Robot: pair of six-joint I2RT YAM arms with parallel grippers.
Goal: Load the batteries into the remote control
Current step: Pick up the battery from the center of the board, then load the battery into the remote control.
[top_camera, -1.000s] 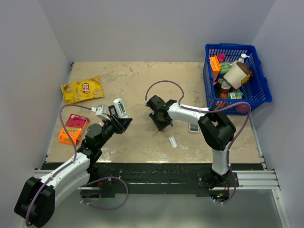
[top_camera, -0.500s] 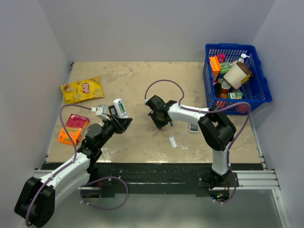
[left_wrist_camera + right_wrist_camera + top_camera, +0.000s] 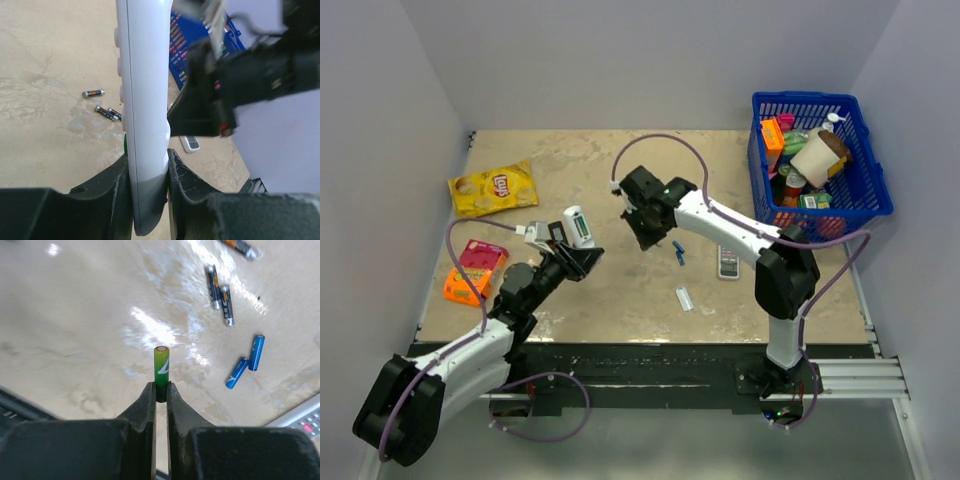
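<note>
My left gripper (image 3: 576,256) is shut on the slim white remote control (image 3: 577,226) and holds it upright above the table. In the left wrist view the remote (image 3: 145,100) stands between the jaws (image 3: 148,170), with a green sliver at its left edge (image 3: 124,145). My right gripper (image 3: 646,232) hangs above the table middle, right of the remote. In the right wrist view it (image 3: 160,390) is shut on the base of a green battery (image 3: 161,365) that sticks out past the fingertips. A second green battery I cannot make out for sure.
Two blue cells (image 3: 249,360) and several dark cells (image 3: 220,292) lie on the table below the right gripper. A grey-white remote (image 3: 728,263) and a small white cover (image 3: 685,298) lie near the middle-right. A blue basket (image 3: 868,190) stands back right, a chips bag (image 3: 492,188) and an orange packet (image 3: 475,270) at left.
My right arm has risen and swung back and left with the green battery, uncovering the blue cells on the table. My left arm holds the remote nearly where it was.
</note>
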